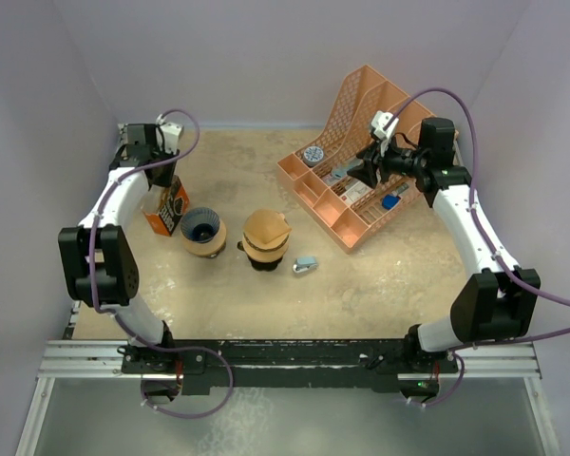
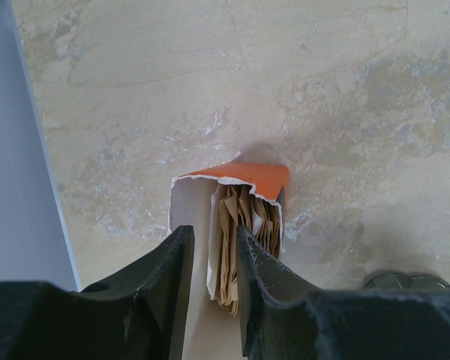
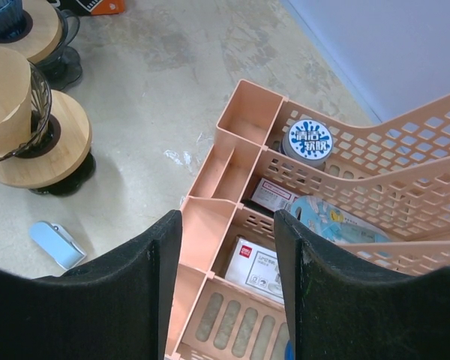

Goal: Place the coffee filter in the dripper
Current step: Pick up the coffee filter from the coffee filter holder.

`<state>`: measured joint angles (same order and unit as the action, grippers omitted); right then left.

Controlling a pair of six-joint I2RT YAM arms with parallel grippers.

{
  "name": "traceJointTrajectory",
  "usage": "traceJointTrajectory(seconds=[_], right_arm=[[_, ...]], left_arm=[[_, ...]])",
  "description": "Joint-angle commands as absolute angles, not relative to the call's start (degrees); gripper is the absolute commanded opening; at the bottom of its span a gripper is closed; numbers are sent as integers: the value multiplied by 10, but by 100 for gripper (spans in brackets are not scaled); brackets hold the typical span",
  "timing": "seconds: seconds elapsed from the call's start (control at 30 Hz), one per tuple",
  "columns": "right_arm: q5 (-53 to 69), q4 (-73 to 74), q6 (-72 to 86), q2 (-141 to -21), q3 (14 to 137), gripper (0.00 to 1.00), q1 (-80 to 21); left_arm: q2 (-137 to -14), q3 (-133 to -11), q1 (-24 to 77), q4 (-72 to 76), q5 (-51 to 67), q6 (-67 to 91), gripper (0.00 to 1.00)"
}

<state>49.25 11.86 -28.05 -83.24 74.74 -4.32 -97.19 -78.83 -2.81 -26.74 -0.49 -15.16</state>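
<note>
An open orange box holds a stack of brown paper coffee filters. My left gripper hangs just above the box mouth, its jaws a narrow gap apart over the white inner flap and the left edge of the stack, gripping nothing. In the top view the box stands at the left under the left gripper. A dark blue dripper sits on a wooden stand beside it. A second dripper to its right holds a brown filter. My right gripper is open and empty above the organizer.
A peach plastic desk organizer with small boxes and a round tin stands at the back right. A small blue-and-white object lies right of the second dripper. Purple walls close in the table on three sides.
</note>
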Motion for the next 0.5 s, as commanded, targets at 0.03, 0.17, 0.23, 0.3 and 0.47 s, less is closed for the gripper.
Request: traceJointTrajectory(seconds=[0.03, 0.17, 0.23, 0.3, 0.47], right_arm=[[516, 119, -290, -832, 749, 55, -40], [517, 120, -290, -834, 750, 56, -40], [518, 121, -291, -834, 749, 56, -40], [518, 120, -291, -835, 748, 56, -40], [519, 122, -293, -836, 749, 56, -40]], left_arm=[[-981, -781, -25, -240, -12, -161, 28], [-989, -782, -25, -240, -13, -163, 28], [-989, -778, -25, -237, -14, -164, 27], [-992, -778, -25, -233, -16, -166, 26], [-994, -780, -25, -236, -14, -166, 17]])
